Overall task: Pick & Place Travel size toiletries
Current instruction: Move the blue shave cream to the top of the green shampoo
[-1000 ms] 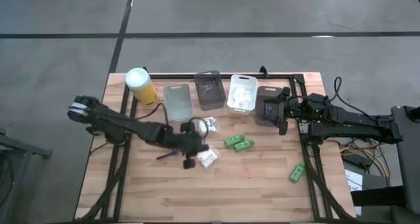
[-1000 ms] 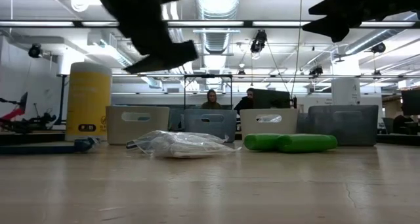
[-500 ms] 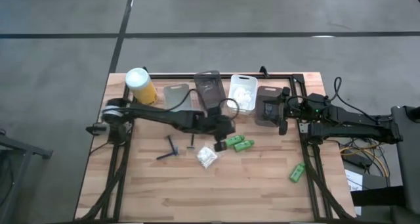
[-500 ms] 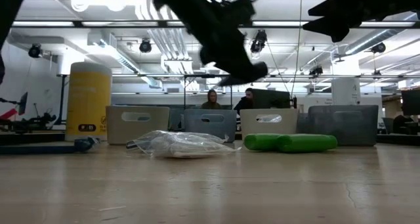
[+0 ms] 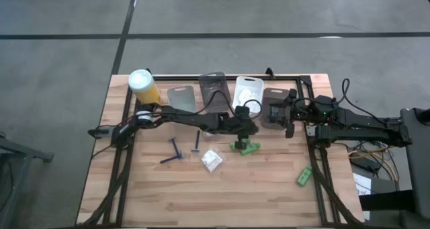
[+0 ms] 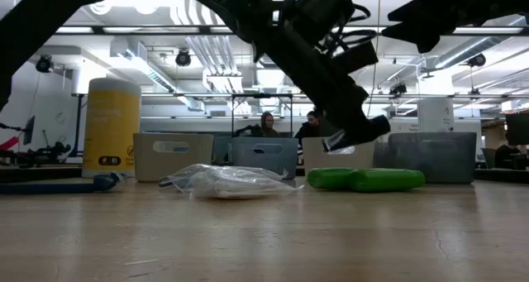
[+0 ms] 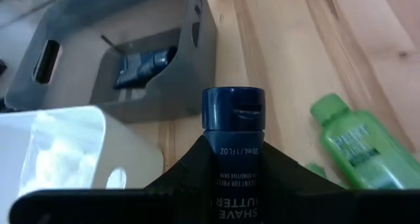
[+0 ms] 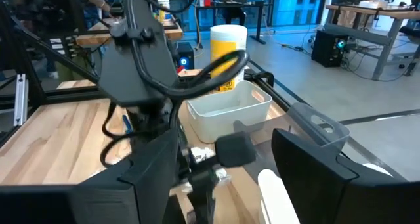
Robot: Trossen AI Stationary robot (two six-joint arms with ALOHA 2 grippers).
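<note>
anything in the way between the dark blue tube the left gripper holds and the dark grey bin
Nothing visible: only bare wood lies between the dark blue tube, clamped in the left gripper, and the dark grey plastic bin. The right gripper hangs open at that bin's far side.

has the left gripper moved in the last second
Yes. The left gripper has swung rightward across the table, from near the crinkly packet to beside the white bin.

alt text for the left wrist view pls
The left claw holds a dark blue shave butter tube, cap pointing toward a grey bin that already has a dark blue item inside. A white bin sits beside it, and a green tube lies on the wooden table.
</note>
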